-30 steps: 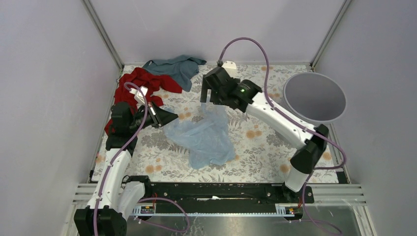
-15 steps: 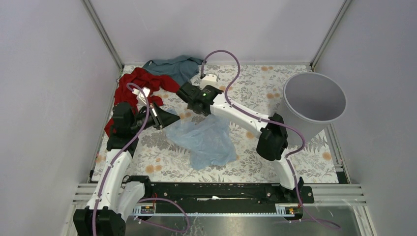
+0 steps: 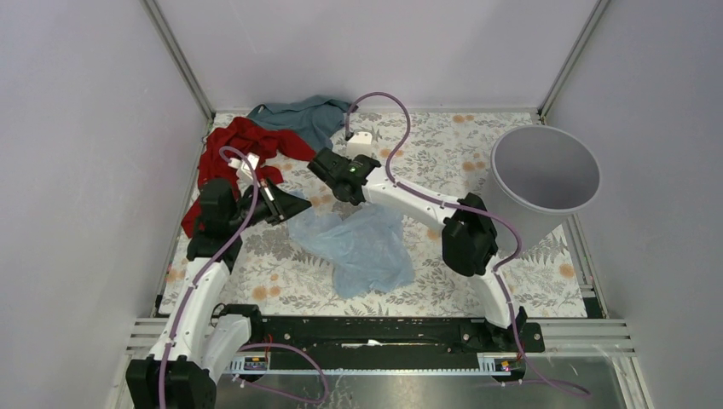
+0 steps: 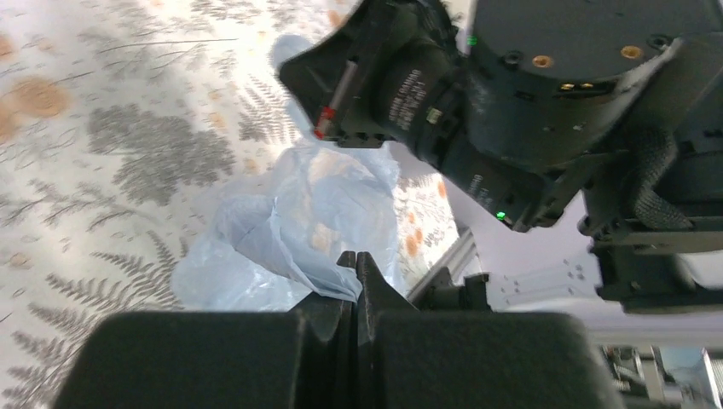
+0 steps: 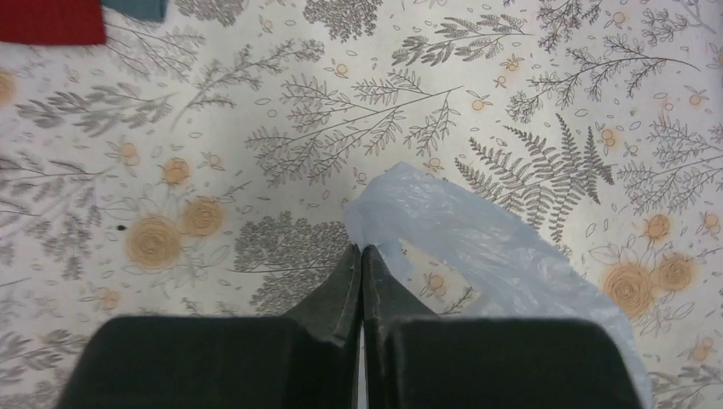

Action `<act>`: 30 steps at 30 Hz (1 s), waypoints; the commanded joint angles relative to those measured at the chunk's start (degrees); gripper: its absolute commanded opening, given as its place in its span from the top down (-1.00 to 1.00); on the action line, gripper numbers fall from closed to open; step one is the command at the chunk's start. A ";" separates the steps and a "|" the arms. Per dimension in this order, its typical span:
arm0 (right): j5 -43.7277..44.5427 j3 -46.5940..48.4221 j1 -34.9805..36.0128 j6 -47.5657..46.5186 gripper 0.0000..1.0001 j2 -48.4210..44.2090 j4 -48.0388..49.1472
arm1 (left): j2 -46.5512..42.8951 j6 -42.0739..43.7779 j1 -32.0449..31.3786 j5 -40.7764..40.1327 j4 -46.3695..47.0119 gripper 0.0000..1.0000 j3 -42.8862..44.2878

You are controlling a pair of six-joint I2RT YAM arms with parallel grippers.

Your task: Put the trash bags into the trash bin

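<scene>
Only lettering: small white print on the right arm's black wrist housing (image 4: 409, 89), seen in the left wrist view, in two spots along the curved casing. Too blurred and small to make out any word or number. No legible text in the top or right wrist views.

The right arm (image 3: 418, 203) is stretching slantwise across the middle, blocking the way from near right to far left. The red cloth (image 3: 243, 141) and teal-grey cloth (image 3: 303, 115) are crowding the far left corner, and the trash bag (image 3: 367, 247) is covering the centre. Bare table (image 3: 452, 141) is lying open between that arm and the trash bin (image 3: 546, 166), far right.
</scene>
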 commanded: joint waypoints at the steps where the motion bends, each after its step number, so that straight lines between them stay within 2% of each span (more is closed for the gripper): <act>1: -4.24 -5.16 -3.08 -9.53 1.00 -3.54 6.48 | 2.44 0.97 -0.13 -11.98 -7.18 1.00 2.75; 3: -8.58 -11.35 -4.74 -12.78 1.00 -6.64 10.51 | 5.22 0.97 -0.09 -25.31 -14.42 1.00 4.95; 5: -16.02 -18.63 -7.57 -15.99 1.00 -10.37 17.99 | 8.32 -0.46 0.00 -34.74 -14.98 1.00 4.96; 7: -27.96 -24.09 -12.33 -18.30 1.00 -13.75 26.73 | 12.58 -1.66 0.08 -38.52 -12.94 1.00 5.94; 9: -36.67 -25.98 -17.45 -19.48 1.00 -15.43 34.14 | 17.99 -2.63 0.16 -37.40 -8.93 1.00 8.05; 12: -43.82 -14.91 -22.66 -22.12 1.00 -12.82 33.16 | 26.52 -5.01 0.45 -32.85 -6.24 1.00 17.47; 14: -44.02 2.52 -23.67 -27.37 1.00 -10.14 26.88 | 30.53 -5.51 0.54 -25.79 -5.50 1.00 27.69; 16: -43.92 17.17 -23.62 -31.47 1.00 -9.06 20.44 | 31.15 -4.54 0.22 -21.09 -4.40 1.00 38.60; 17: -44.54 21.52 -23.58 -32.76 1.00 -10.04 19.09 | 30.28 -3.43 -0.01 -20.27 -3.72 1.00 43.49; 18: -45.48 21.99 -23.54 -33.71 1.00 -12.17 19.46 | 28.69 -1.98 -0.53 -20.51 -3.16 1.00 46.90; 19: -47.06 19.14 -23.58 -34.00 1.00 -17.14 21.93 | 26.66 -0.66 -0.97 -21.50 -2.67 1.00 48.96; 21: -49.43 6.51 -23.55 -33.39 1.00 -26.35 29.94 | 21.51 1.34 -1.31 -22.70 0.37 1.00 48.05; 23: -51.52 -12.22 -23.54 -32.75 1.00 -35.46 41.80 | 15.56 2.44 -1.52 -23.23 4.83 1.00 40.36; 25: -54.70 -30.66 -23.64 -31.18 1.00 -41.17 57.06 | 10.11 1.73 -1.75 -24.40 11.84 1.00 26.90; 27: -56.25 -41.34 -23.63 -29.04 1.00 -40.63 58.54 | 7.94 -1.44 -1.79 -27.12 12.73 1.00 13.95; 30: -58.62 -50.05 -23.62 -25.42 1.00 -37.42 56.44 | 11.55 -0.85 -1.75 -26.19 3.45 1.00 2.78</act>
